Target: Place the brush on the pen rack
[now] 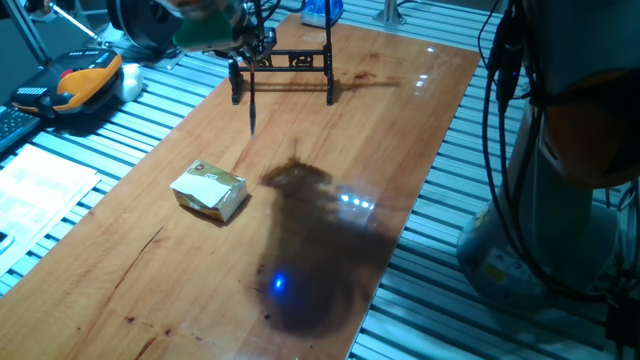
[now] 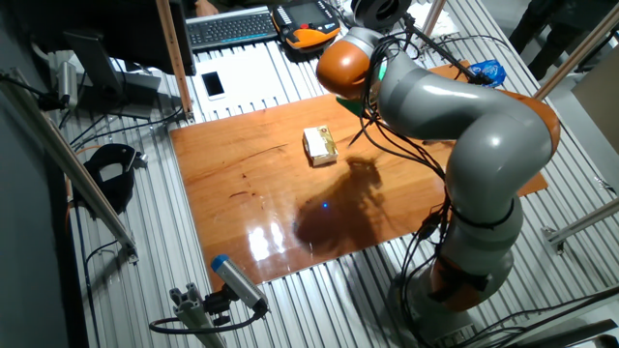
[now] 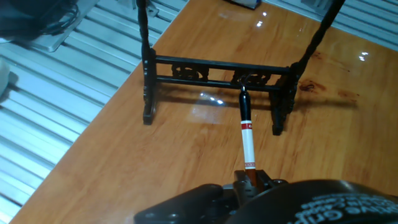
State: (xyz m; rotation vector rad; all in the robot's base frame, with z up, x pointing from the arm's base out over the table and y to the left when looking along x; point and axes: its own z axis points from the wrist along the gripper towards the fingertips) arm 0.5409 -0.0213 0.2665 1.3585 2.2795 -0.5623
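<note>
The brush [image 3: 248, 138] has a pale shaft with red bands in the hand view and a dark tip pointing at the pen rack [image 3: 211, 64]. My gripper [image 3: 250, 179] is shut on its upper end. In one fixed view the brush [image 1: 252, 100] hangs tip down from my gripper [image 1: 253, 48], well in front of the black pen rack [image 1: 290, 62], toward its left leg. The tip is in the air, clear of the rack's crossbars. In the other fixed view the arm hides the rack and brush.
A yellowish box [image 1: 210, 191] lies on the wooden table [image 1: 330, 260], also seen in the other fixed view [image 2: 320, 145]. An orange-black device [image 1: 85, 80] and papers [image 1: 40, 190] lie off the table's left. A blue packet [image 1: 322, 12] sits behind the rack.
</note>
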